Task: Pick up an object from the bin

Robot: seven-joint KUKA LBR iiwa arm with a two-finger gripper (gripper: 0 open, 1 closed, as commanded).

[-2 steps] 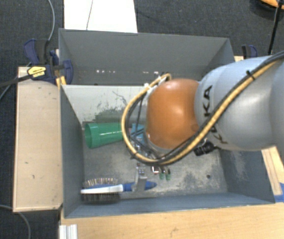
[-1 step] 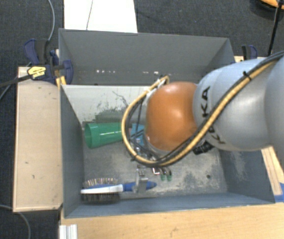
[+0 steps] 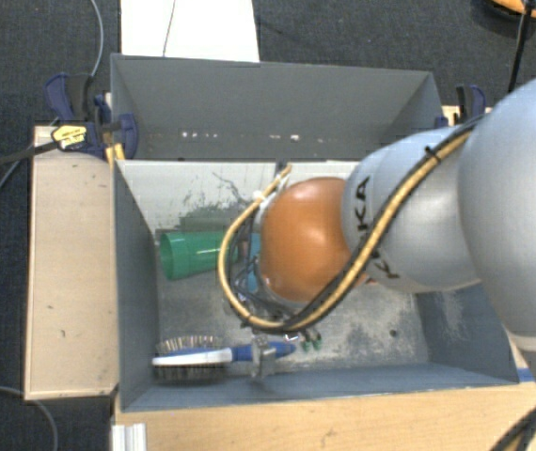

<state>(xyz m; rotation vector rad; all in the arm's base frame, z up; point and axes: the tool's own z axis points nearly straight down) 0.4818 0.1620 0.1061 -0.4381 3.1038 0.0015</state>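
Bin (image 3: 141, 271), grey metal. Contents: green cup (image 3: 188, 254) on its side, left-centre; blue-handled brush (image 3: 197, 357) along front wall. Gripper (image 3: 266, 346) low by brush's handle end, beneath orange wrist cover (image 3: 306, 238); claw state: can't tell. Status: nothing seen lifted; grasp & lift appear outstanding.

Single camera high over bin (image 3: 277, 111), looking down slightly oblique; arm (image 3: 494, 214) in from right, close to lens.

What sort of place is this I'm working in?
Probably a robotics lab's bin-picking test cell: a KUKA arm reaches into a grey metal bin holding a green cup and a blue-handled brush, and loose cables trail over dark carpet around it.
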